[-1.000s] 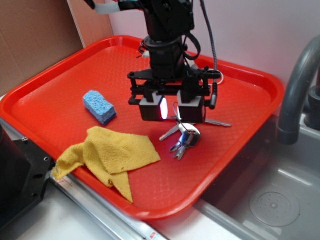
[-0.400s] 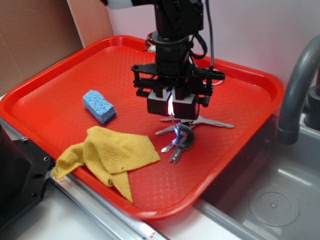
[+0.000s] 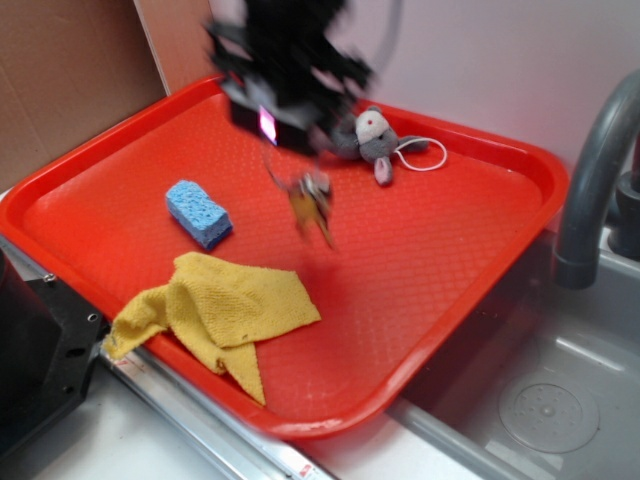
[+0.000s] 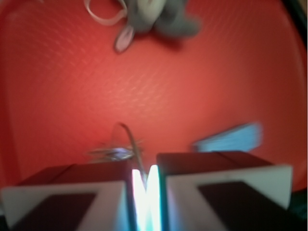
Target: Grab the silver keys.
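Everything sits in one big red tray (image 3: pixel 480 270). Near its back edge lies a grey plush mouse (image 3: pixel 375 140) with a white cord (image 3: pixel 420 152) looped beside it. A blue sponge (image 3: pixel 198 212) is over on the left part, and a crumpled yellow cloth (image 3: pixel 215 310) lies near the front edge, a bit of it hanging over the rim. Beside the tray on the right there's a sink (image 3: pixel 540 400) with a grey faucet (image 3: pixel 590 170).

The gripper (image 3: pixel 272 125) is blurry, up over the back-left part of the tray. Its jaws are nearly together, pinching the ring of the silver keys (image 3: pixel 312 205), which dangle in the air below it, clear of the tray floor, between sponge and mouse. Wrist view shows the ring (image 4: pixel 129 139) caught at the narrow gap.
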